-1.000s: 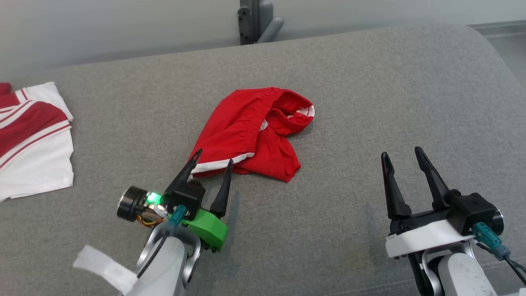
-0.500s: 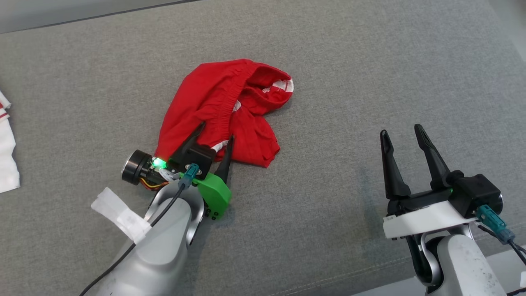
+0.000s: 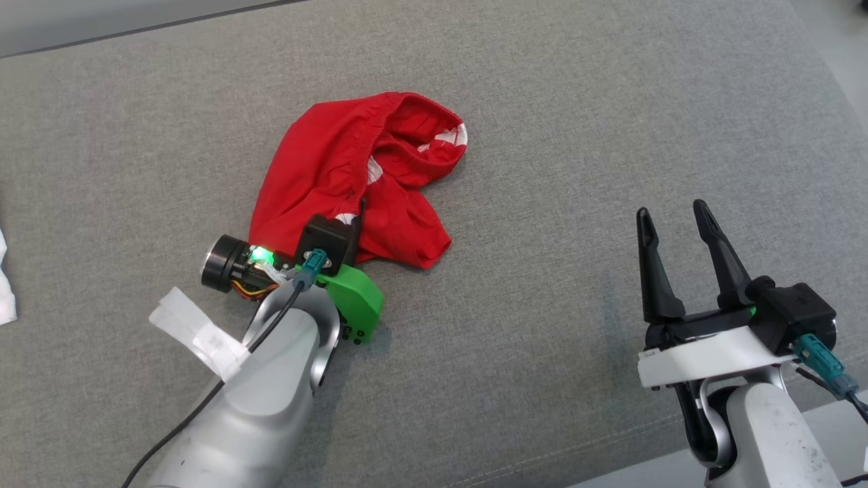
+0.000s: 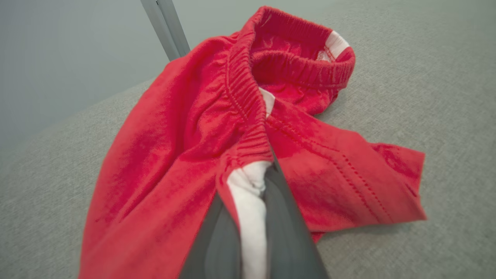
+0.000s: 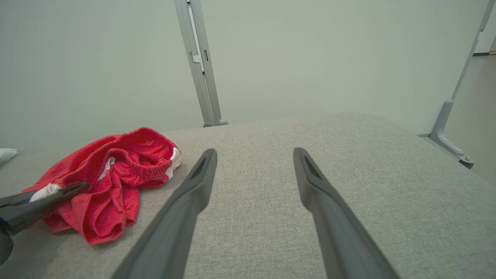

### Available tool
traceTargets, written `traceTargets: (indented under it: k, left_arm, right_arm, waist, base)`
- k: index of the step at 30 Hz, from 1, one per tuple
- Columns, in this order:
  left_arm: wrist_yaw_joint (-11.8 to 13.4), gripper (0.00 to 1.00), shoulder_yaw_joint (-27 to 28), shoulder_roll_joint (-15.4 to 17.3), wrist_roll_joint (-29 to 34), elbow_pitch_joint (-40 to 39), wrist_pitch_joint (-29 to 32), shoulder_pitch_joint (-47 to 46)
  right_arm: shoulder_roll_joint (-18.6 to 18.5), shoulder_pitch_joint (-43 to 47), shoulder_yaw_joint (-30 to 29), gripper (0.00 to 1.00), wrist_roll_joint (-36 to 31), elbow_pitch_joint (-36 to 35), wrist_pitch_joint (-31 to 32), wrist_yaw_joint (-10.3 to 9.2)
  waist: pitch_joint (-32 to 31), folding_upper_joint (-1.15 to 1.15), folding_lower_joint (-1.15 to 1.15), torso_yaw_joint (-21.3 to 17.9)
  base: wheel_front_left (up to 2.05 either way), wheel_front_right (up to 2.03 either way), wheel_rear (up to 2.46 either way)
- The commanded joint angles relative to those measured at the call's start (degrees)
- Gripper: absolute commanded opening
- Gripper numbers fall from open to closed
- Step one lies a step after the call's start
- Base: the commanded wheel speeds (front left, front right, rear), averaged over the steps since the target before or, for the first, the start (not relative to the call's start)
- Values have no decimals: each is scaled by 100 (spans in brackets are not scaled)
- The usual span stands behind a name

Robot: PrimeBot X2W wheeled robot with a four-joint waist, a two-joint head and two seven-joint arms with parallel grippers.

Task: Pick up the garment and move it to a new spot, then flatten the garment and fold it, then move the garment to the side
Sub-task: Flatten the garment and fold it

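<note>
On the grey padded surface (image 3: 542, 135), the left gripper (image 4: 260, 182) pinched the white hem of the red garment (image 3: 325, 156), seemingly for lifting; the right gripper (image 3: 671, 210) stood open, empty.

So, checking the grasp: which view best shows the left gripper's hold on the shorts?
Left wrist view: the left gripper pinches the white hem of the red shorts close up. Head view: wrist camera mostly blocks it. Right wrist view: shut fingers, side-on.

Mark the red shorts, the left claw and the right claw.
red shorts (image 3: 308, 169), head view, on the flat red cloth left of the waistband.
left claw (image 3: 361, 203), head view, at its shut fingertips on the shorts.
right claw (image 3: 671, 210), head view, in the gap between its open fingertips.
</note>
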Motion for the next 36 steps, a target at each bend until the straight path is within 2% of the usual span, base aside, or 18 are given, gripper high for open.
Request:
traceTargets:
  k: [1,9,14,21,26,30,31,32,36]
  left_arm:
    - [33,0,-1,26,-52,-60,1,-51]
    - [-108,0,-107,24,-432,-749,0,180]
    - [-185,0,-323,24,-1008,-1427,-1,197]
    - [-7,0,-982,24,-1814,-2215,-1,-158]
    - [284,0,-1271,24,-2646,-3050,-1,-456]
    - [683,0,-1349,31,-3087,-3655,-1,-553]
    - [794,0,-1348,33,-3137,-3664,0,-547]
    - [1009,0,-1282,34,-3155,-3510,0,-515]
    - [1233,0,-974,31,-3020,-2753,0,-298]
  right_arm:
    - [-7,43,-15,100,-4,-4,-15,0]
    - [-8,146,23,100,-27,33,-15,0]
    - [-8,187,103,100,-23,86,-15,0]
    - [-8,203,202,100,9,123,-15,0]
    - [-8,210,268,100,35,153,-15,0]
    - [-8,200,298,100,53,175,-15,0]
    - [-8,201,297,100,55,177,-15,0]
    - [-7,194,283,100,67,174,-15,0]
    - [-6,167,238,100,66,149,-15,0]
  waist:
    - [-41,37,0,32]
    - [-284,37,0,132]
    - [-423,37,0,99]
    - [-515,37,0,-77]
    - [-546,37,0,-206]
    - [-555,37,0,-252]
    - [-553,37,0,-254]
    - [-536,37,0,-240]
    - [-477,37,0,-146]
  base:
    - [0,0,0]
    - [0,0,0]
    - [0,0,0]
    - [0,0,0]
    - [0,0,0]
    - [0,0,0]
    - [0,0,0]
    - [0,0,0]
    - [0,0,0]
